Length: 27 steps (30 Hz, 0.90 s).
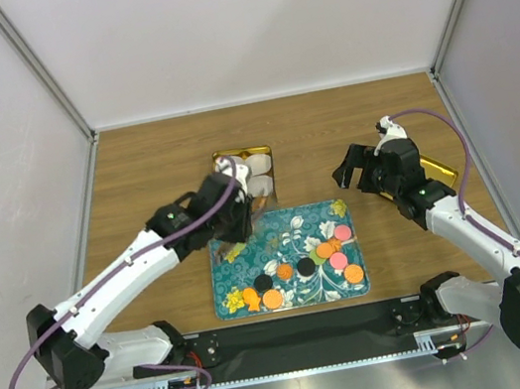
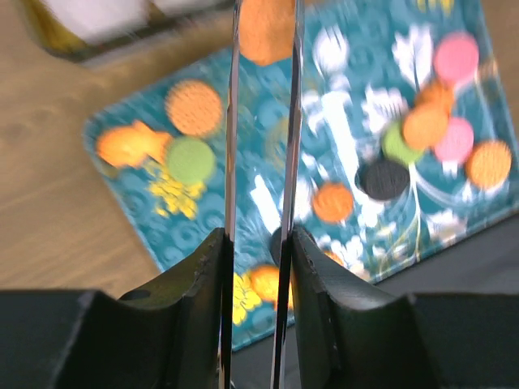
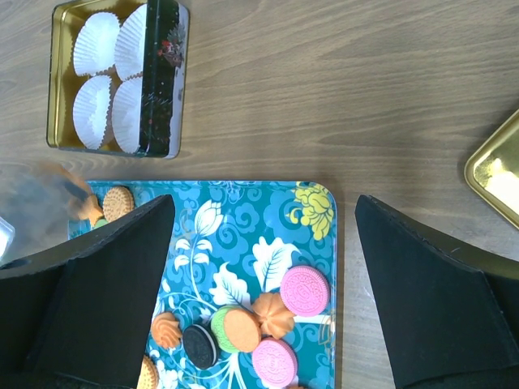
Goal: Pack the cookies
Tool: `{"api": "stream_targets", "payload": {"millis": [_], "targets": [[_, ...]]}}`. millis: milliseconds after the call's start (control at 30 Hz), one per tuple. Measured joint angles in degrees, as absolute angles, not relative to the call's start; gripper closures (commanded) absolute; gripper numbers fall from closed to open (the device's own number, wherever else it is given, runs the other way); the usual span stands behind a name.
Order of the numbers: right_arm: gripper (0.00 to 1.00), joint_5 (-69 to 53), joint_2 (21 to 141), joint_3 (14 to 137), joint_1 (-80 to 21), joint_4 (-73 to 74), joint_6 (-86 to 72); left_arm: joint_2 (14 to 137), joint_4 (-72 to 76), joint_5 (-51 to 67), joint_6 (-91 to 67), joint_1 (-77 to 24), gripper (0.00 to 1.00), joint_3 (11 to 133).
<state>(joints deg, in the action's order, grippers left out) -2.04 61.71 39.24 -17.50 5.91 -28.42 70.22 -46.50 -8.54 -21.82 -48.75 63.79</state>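
Observation:
Several cookies, orange, pink, black and green, lie on a teal flowered tray. My left gripper hovers over the tray's far left corner. In the left wrist view its thin metal fingers are shut on an orange cookie at their tips, above more cookies. My right gripper is open and empty over the tray's far right corner. In the right wrist view its jaws stand wide apart above pink, orange, green and black cookies.
A gold tin holding white paper cups stands just behind the tray; it also shows in the right wrist view. A gold lid lies at the right, near the right arm. Grey walls enclose the wooden table.

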Motion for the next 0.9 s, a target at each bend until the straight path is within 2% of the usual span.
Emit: {"api": "stream_targets", "payload": {"millis": [333, 900], "targets": [[0.00, -2.04, 62.04, 39.24, -17.39, 5.87, -28.42, 81.71, -42.96, -11.86, -15.99, -36.34, 0.61, 76.40], [0.00, -3.18, 62.92, 39.24, -17.39, 5.58, -28.49, 95.53, -38.52, -11.33, -14.35, -26.94, 0.61, 80.20]]}}
